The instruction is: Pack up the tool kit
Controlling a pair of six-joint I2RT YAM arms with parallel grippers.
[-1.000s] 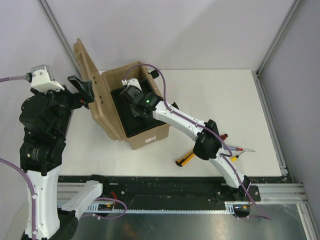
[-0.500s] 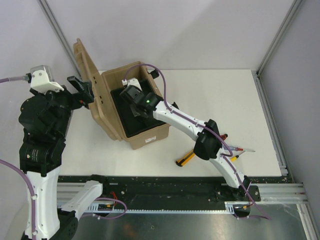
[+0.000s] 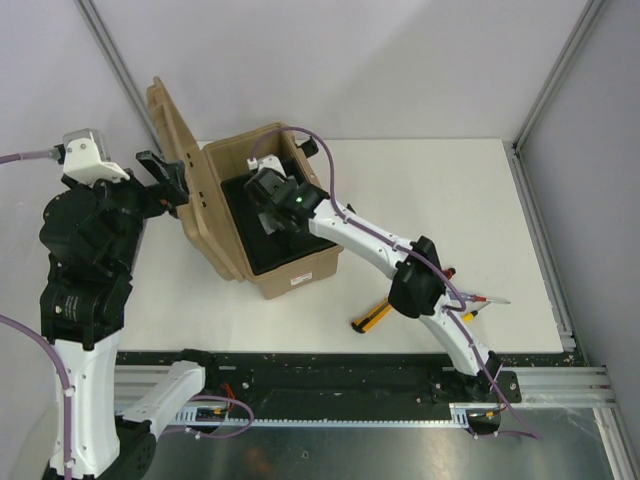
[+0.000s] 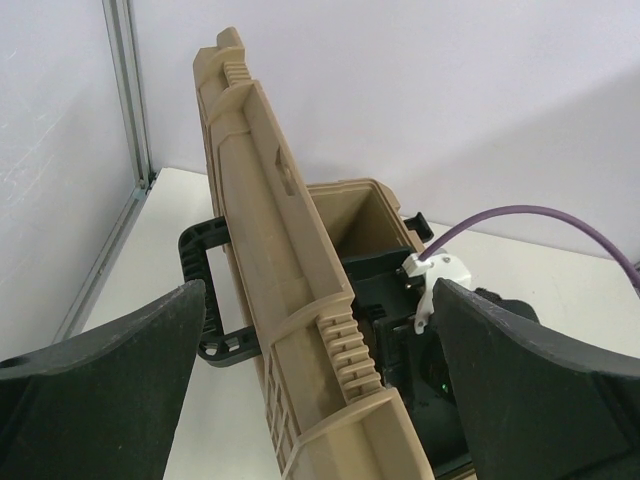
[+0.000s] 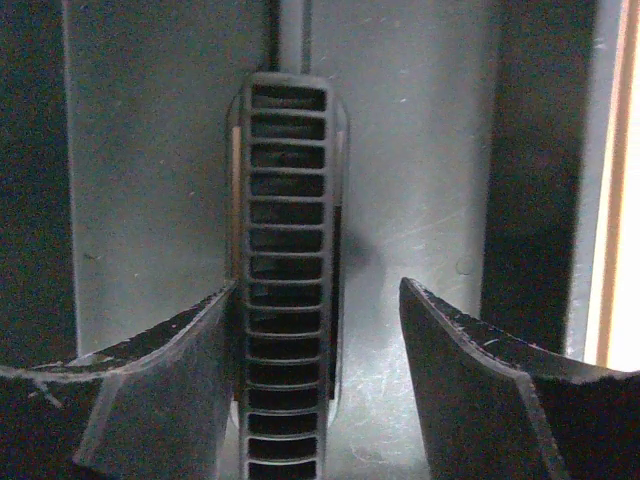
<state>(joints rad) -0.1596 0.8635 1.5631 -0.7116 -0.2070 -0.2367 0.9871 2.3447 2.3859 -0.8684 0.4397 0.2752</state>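
Right gripper point(image 5: 315, 288) is down inside the tool kit point(image 3: 300, 268), and its fingers now stand apart, wider than the ribbed tool handle point(image 5: 288, 250) lying between them. In the wrist view, that handle sits close against the finger on the left of the frame, with a clear gap to the other finger, so I read it as let go. It lies flat on the scuffed floor of the black lining point(image 3: 250, 250).

Compared with a second ago, the right wrist has shifted slightly toward the upper right of the overhead frame, and the purple cable loop point(image 3: 315, 160) above it has moved with it.

I see the tool kit standing open in the upper left of the table point(image 3: 440, 190), its lid point(image 3: 170, 130) raised toward the left edge and its small label point(image 3: 297, 280) on the front wall.

Left gripper point(image 4: 318, 290) has not moved. Its jaws are spread wide, one on either side of the lid's ribbed edge, and I can't see either one pressing on it. The kit's black carry handle point(image 4: 197, 240) shows just beyond the lid.

Lower right of the kit, a yellow-and-black tool point(image 3: 370, 318) and a red-handled tool point(image 3: 447, 271) lie on the table near the right arm.
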